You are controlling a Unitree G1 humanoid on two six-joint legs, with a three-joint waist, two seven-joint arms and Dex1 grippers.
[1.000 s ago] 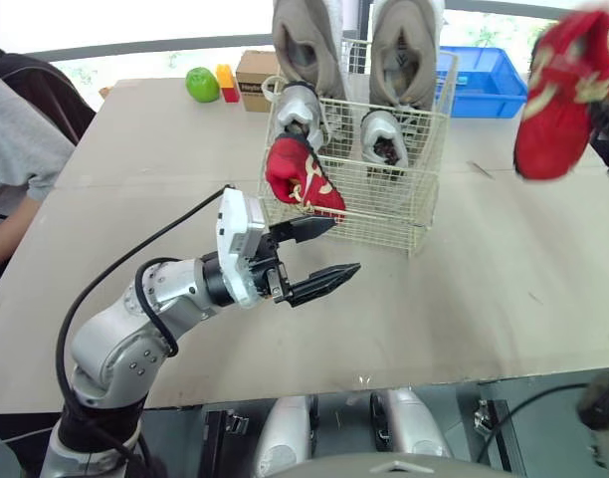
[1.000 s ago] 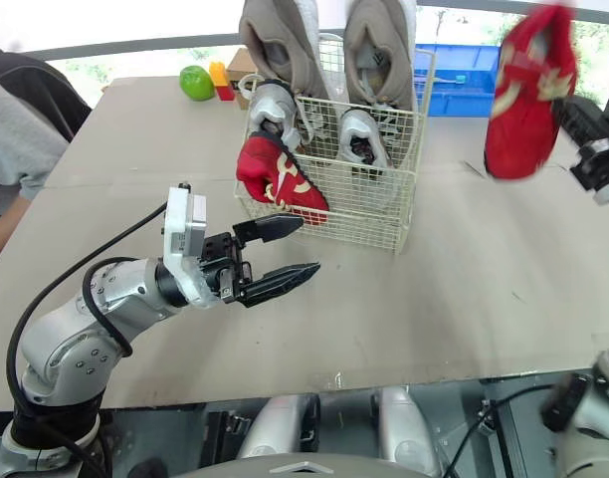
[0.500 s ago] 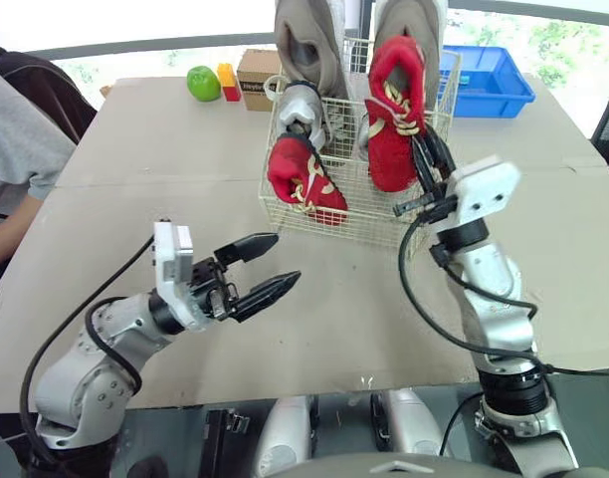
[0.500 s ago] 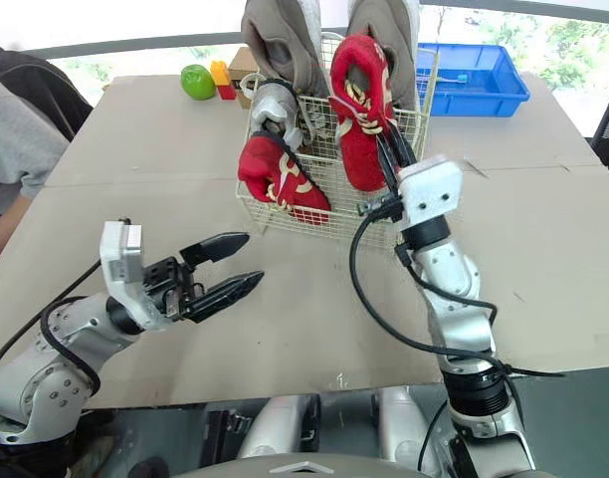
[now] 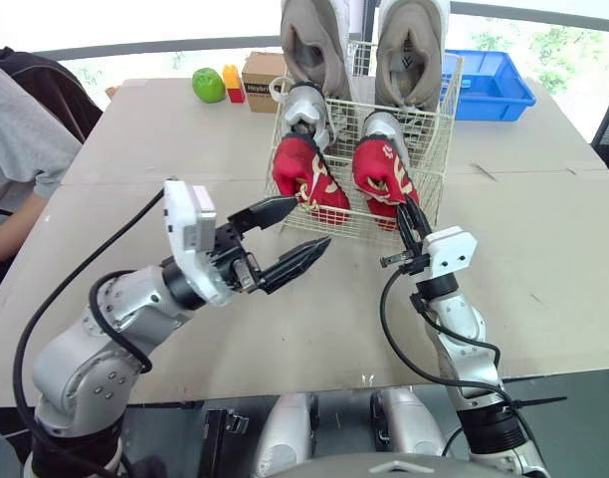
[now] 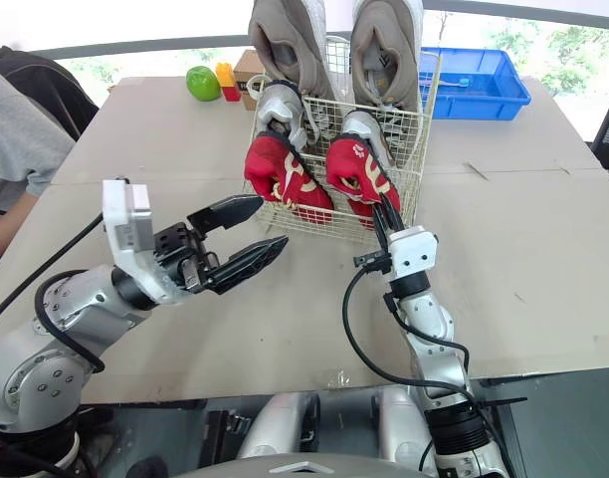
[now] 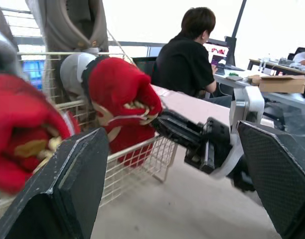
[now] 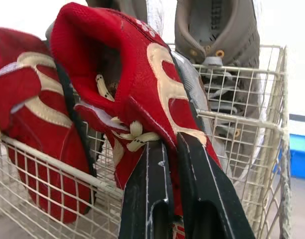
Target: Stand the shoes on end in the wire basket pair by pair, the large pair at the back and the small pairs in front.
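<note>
The wire basket (image 5: 436,159) stands on the table with two large grey shoes (image 5: 314,45) on end at its back. Two small silver shoes (image 5: 303,105) stand in front of them. One small red shoe (image 5: 306,181) stands at the front left. A second red shoe (image 5: 377,177) stands at the front right, and my right gripper (image 5: 408,214) is shut on its near side. The right wrist view shows the fingers (image 8: 147,199) pinching that red shoe (image 8: 137,84). My left gripper (image 5: 293,232) hangs open just before the basket's front left, holding nothing.
A green apple (image 5: 208,85), a yellow and red block (image 5: 230,82) and a cardboard box (image 5: 260,78) sit at the table's far left. A blue bin (image 5: 494,85) lies behind the basket to the right. A person's sleeve (image 5: 16,149) is at the left edge.
My right gripper carried the second red shoe from high on the right down into the basket's front right. My left gripper drew back, then rose toward the basket, staying open.
</note>
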